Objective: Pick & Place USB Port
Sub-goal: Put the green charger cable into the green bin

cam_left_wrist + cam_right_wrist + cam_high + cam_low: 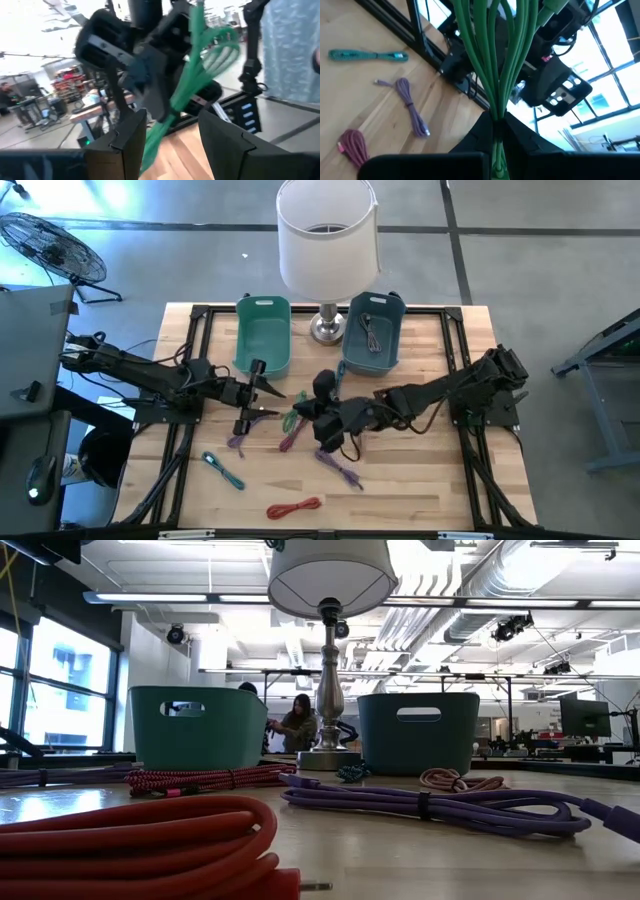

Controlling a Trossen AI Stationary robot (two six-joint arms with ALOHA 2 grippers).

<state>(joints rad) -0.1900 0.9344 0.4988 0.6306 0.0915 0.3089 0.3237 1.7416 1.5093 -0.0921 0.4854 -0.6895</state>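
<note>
Green cable (pixel 497 60), a bundled USB lead, hangs above the middle of the desk (pixel 420 480), pinched in the right tool (pixel 496 145), whose fingers are pressed together on the bundle's tied waist while the loops fan out beyond them. From overhead the right tool (pixel 322 418) sits near the desk's centre, just in front of the dark teal bin (pixel 372 332). The left tool (pixel 262 393) is close by, its fingers spread with nothing between them, pointed toward the same cable (pixel 192 85).

What worries me is how near the two arms are. If the left one closes in, its fingers could snag a loose loop and drag the bundle out of the grip, or the tools could knock together. The hold is only on the narrow waist, so a quick swing toward a bin might let the loops catch the bin rim, or the lamp (pixel 328 240) standing between the dark bin and the lighter green bin (pixel 262 335).

Other cables lie about: a teal one (pixel 223 470), a red one (pixel 293 507), purple ones (pixel 340 468). The low camera shows neither tool, and I cannot make out the green cable's plug ends, nor which bin it is meant for.
</note>
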